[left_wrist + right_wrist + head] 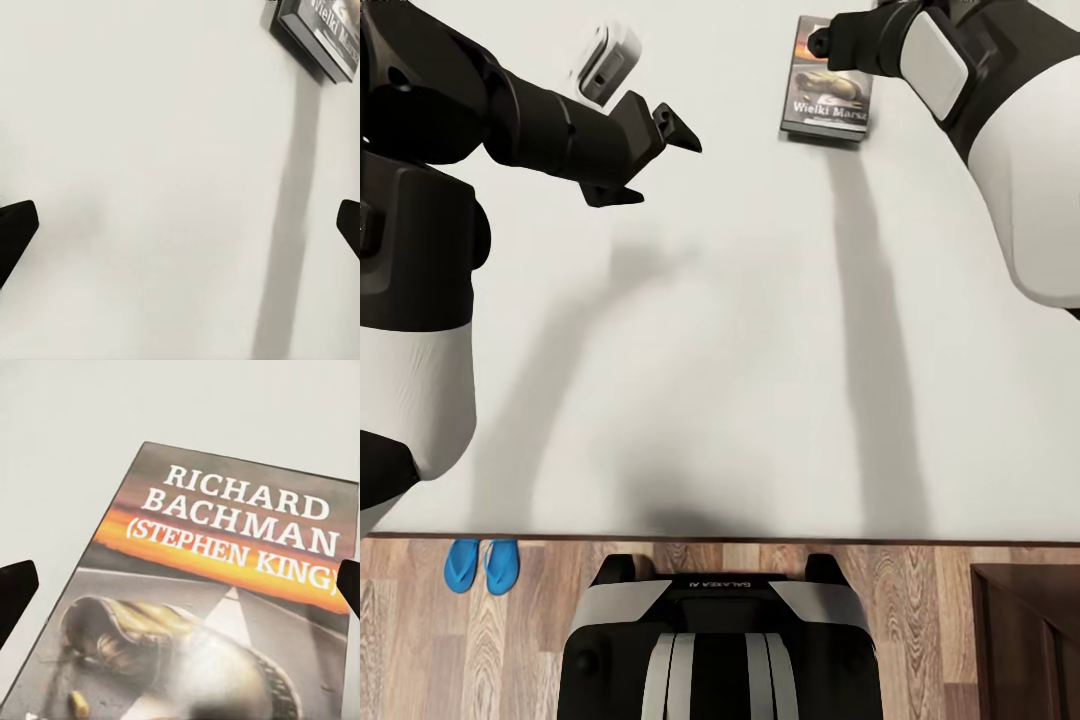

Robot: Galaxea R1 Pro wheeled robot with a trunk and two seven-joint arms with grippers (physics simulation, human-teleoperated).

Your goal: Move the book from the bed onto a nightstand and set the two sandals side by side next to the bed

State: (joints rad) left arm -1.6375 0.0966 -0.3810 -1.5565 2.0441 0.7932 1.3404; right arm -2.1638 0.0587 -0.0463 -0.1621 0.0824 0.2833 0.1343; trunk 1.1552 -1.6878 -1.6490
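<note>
- The book (827,95) lay flat near the bed's (740,350) far edge, its long side running toward the near edge.
- The right claw (180,585) hung spread wide above it, gripping nothing.
- The left claw (660,160) was spread wide too.

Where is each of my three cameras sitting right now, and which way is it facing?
Head view: on the head, looking steeply down over the bed; both arms, the left gripper, the base, plus the sandals on the floor.
Left wrist view: on the left arm, facing bare mattress; two dark fingertips at the edges, the book in a corner.
Right wrist view: on the right arm, close above the book's cover; fingertips at the edges.
Shared: all three show the book and mattress.
</note>
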